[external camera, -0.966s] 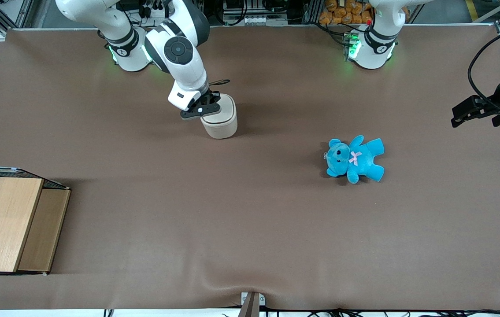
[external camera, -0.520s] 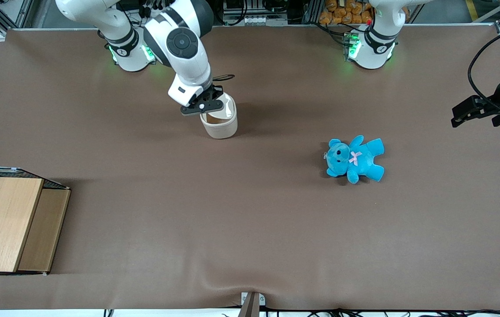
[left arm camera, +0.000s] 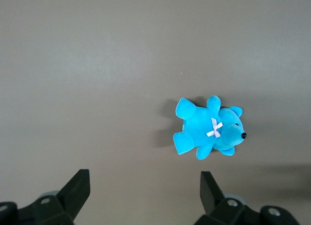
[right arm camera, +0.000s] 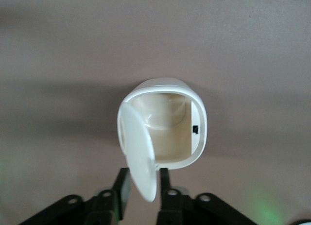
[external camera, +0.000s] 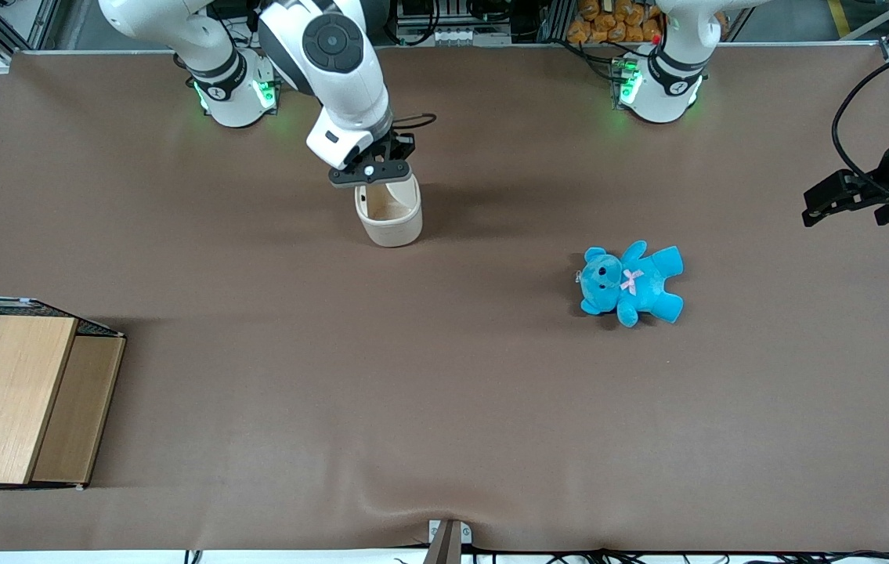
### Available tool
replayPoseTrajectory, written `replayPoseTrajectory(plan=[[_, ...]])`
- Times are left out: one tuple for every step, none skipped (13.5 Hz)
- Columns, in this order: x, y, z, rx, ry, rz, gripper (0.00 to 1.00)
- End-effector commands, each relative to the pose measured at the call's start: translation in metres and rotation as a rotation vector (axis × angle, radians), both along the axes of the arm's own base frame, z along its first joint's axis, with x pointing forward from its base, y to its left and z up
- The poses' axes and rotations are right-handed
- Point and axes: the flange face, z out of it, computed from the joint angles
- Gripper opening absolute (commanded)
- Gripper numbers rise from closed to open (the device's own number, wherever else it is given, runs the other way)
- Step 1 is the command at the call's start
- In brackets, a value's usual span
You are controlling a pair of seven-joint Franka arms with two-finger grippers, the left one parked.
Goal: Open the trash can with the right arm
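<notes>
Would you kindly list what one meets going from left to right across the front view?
Light wooden box → black two-finger pincer opening around the raised lid of the small cream-white plastic trash can → blue plush teddy bear.

I can read no text, label, brand or number anywhere, neither on the trash can (external camera: 389, 211) under my gripper (external camera: 372, 174) nor elsewhere.

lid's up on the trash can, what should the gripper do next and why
Probably finish opening and back straight off. The trash can already shows its open, empty inside, and the lid stands nearly upright, loose between the opening fingers of the gripper at the can's rim. Pulling more might tip the small can.
</notes>
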Motion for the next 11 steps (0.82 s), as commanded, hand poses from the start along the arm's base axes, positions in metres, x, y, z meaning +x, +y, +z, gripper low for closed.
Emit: replayPoseTrajectory(plan=[[0.01,0.005,0.028,0.023,0.018,-0.032,1.0],[0.019,-0.003,0.034,0.021,0.023,-0.048,1.0],[0.033,-0.018,0.039,0.019,0.027,-0.077,1.0],[0.045,-0.032,0.044,0.012,0.038,-0.099,1.0],[0.057,-0.047,0.053,0.006,0.046,-0.126,1.0],[0.068,-0.062,0.062,0.004,0.051,-0.155,1.0],[0.081,-0.079,0.069,0.003,0.055,-0.188,1.0],[0.093,-0.098,0.075,0.0,0.061,-0.221,1.0],[0.103,-0.114,0.081,-0.001,0.063,-0.246,1.0],[0.111,-0.129,0.085,0.003,0.065,-0.255,1.0],[0.117,-0.139,0.091,0.012,0.06,-0.246,1.0]])
